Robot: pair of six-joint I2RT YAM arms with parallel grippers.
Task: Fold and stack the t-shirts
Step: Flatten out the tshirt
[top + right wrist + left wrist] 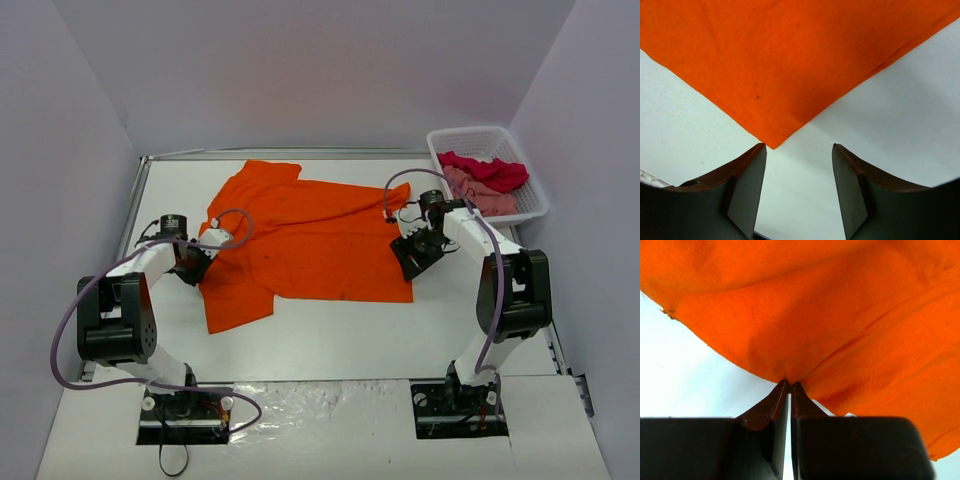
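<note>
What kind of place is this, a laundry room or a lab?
Probably a robot test cell, not a home: plain pale walls box in a white table, and two black-and-white robot arms are bolted to its near edge.

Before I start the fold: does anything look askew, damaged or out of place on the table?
Nothing damaged or spilled. The orange t-shirt lies nearly square on the table, rumpled on the left arm's side where the left gripper pinches its edge. The right gripper stands open just short of a hem corner.

Both arms reach forward and low, the left gripper pinched closed, the right gripper half spread.
</note>
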